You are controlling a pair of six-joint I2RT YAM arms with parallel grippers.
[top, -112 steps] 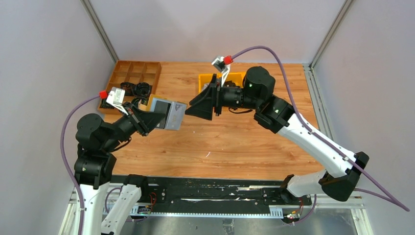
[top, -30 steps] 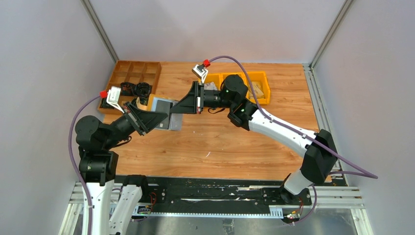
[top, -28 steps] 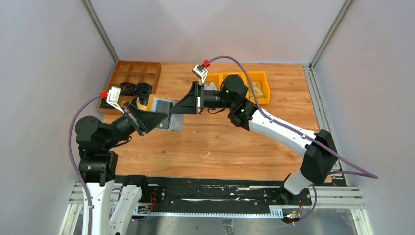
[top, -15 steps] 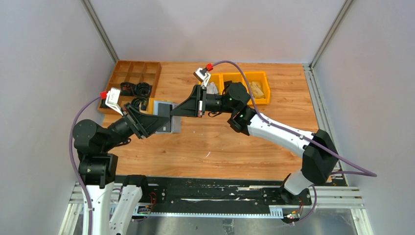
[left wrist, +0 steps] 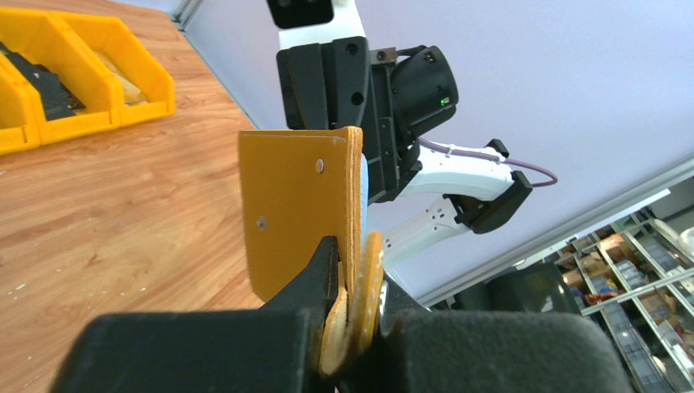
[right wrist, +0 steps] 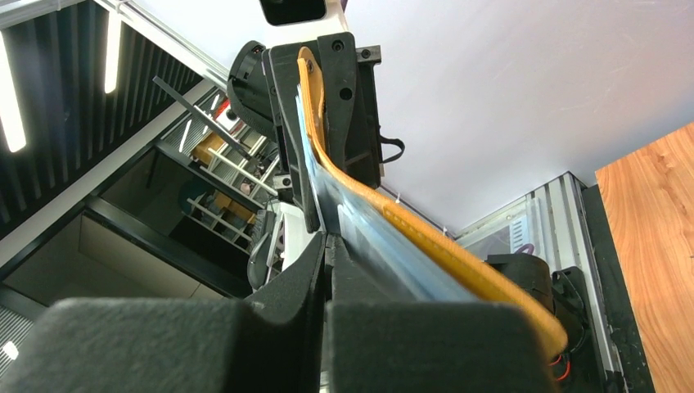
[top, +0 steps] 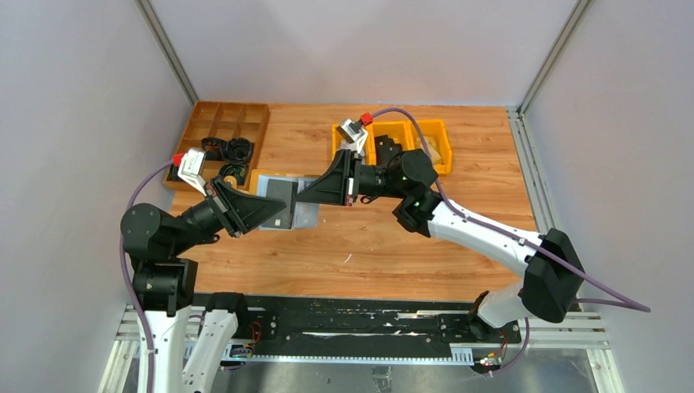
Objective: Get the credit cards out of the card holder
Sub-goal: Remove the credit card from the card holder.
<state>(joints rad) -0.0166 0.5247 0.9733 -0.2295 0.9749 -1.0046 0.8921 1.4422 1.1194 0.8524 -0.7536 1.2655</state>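
The card holder (top: 278,196) is a mustard-yellow wallet held above the table, its grey-blue sleeved inside facing up. My left gripper (top: 277,211) is shut on its left end. The left wrist view shows the yellow flap (left wrist: 295,205) and snap tab pinched in that gripper (left wrist: 352,254). My right gripper (top: 301,198) is shut with its tips over the middle of the open holder. In the right wrist view the sleeves and yellow edge (right wrist: 393,221) run just right of the closed right gripper (right wrist: 329,246). The credit cards cannot be told apart from the sleeves, and a pinched card edge does not show.
Yellow bins (top: 425,143) holding black and tan pieces stand at the back behind the right arm, also in the left wrist view (left wrist: 82,82). A brown compartment tray (top: 233,123) with black rings sits at the back left. The wooden table (top: 368,237) lies below the holder.
Both grippers and the card holder have shifted slightly toward the near edge. The right gripper has moved slightly left, its tips now over the middle of the open holder.
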